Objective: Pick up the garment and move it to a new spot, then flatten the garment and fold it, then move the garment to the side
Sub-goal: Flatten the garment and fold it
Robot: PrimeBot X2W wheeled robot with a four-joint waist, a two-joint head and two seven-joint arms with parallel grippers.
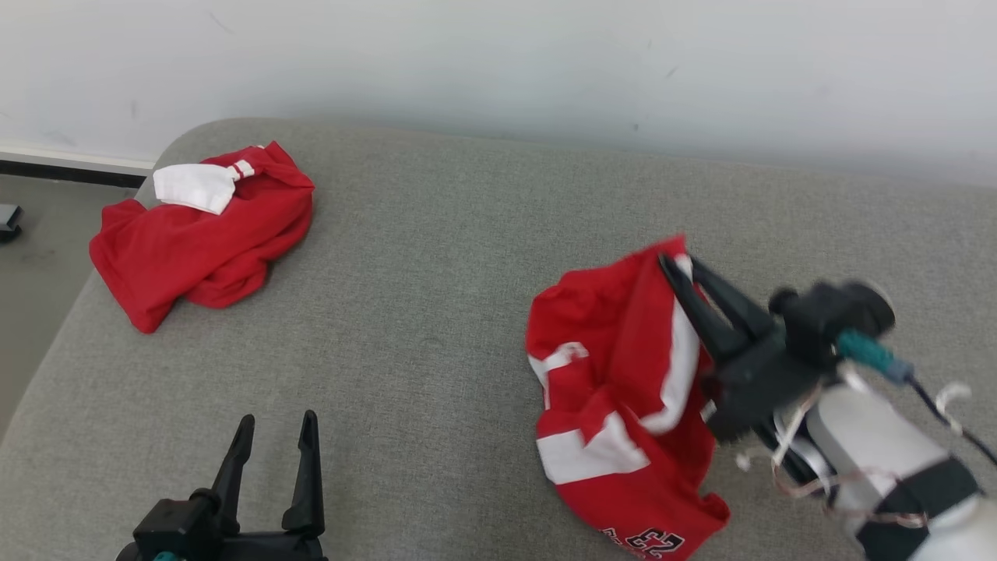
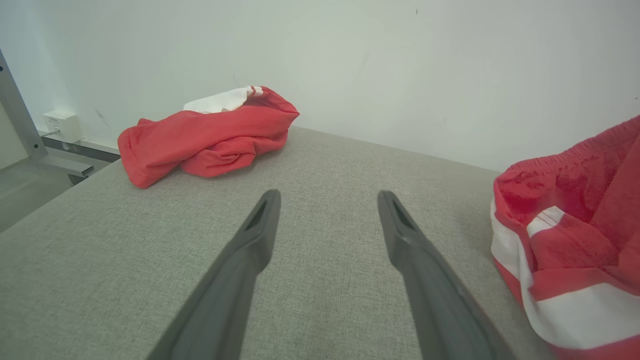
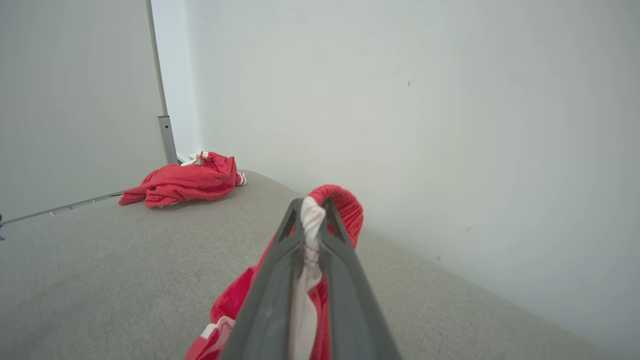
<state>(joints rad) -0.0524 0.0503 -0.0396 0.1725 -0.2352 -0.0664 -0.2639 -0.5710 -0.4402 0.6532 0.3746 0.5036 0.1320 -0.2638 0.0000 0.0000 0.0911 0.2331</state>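
Nearest, at the lower left of the head view, the left gripper [image 1: 277, 421] hovers over the bare cushion [image 1: 436, 273] with its two fingers spread wide and nothing between them. Its own wrist view shows the same: the left gripper [image 2: 327, 197] stands wide apart over grey fabric, and the garment [image 2: 575, 235] sits off to its right, well apart from it.

The garment [image 1: 615, 374] lies on the right half of the cushion, a red heap with white stripes and a number printed at its near edge. Its long axis runs from that near edge away toward the wall, rising to a peak at the far end. The right gripper [image 1: 678, 263] has that peak, reaching in from the right with its fingers pointing up and to the left. Its fingers are pressed together on a bunched white stripe beside the elastic hem, as the right wrist view makes plain: the right gripper [image 3: 311, 207] pinches cloth, and the red hem of the garment [image 3: 345, 200] loops just past the tips. The lower part appears to rest on the cushion.

So the right arm is the nearer one and already has the grip; by my judgement the coming move is a lift and carry from this peak.

Farther off at the far left corner lies a second garment [image 1: 202, 234], untouched, and behind it the wall [image 1: 498, 62]
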